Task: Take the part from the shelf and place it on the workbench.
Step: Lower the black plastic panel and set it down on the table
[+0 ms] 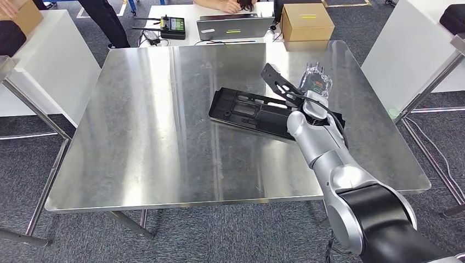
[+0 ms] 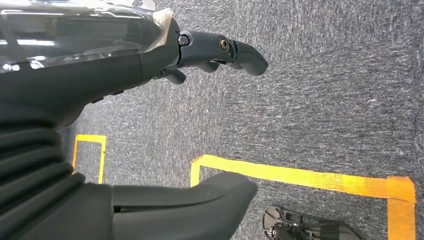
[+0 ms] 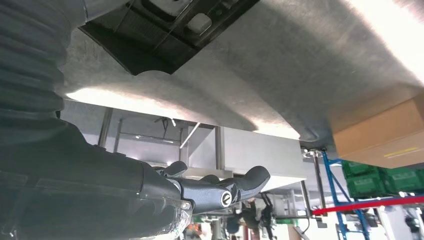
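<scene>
Black plastic part [image 1: 257, 112] lies flat on my steel workbench [image 1: 153, 126], right of the middle, its long side running from the left toward the near right. In the right wrist view the same part [image 3: 160, 30] rests on the brushed metal [image 3: 280, 75] just past my hand.

Going from the left: my left hand [image 2: 150, 115] hangs over grey carpet [image 2: 320, 90] marked with yellow tape [image 2: 300, 175]; its fingers [image 2: 225, 50] are stretched out with the thumb [image 2: 200, 200] well apart from them, and it holds nothing. On the far side of the workbench a white table [image 1: 181, 13] carries a remote controller [image 1: 171, 26], then an open laptop [image 1: 236, 26], then a cardboard box [image 1: 306, 22]. A person's hands rest at that table's far edge.

My right arm [image 1: 329, 159] reaches in from the near right, crossing over the part's right end. My right hand [image 1: 315, 82] hovers just beyond the part, its fingers [image 3: 240, 187] spread and gripping nothing. Whether the palm touches the part I cannot tell. Another white table [image 1: 406, 49] stands at the far right.
</scene>
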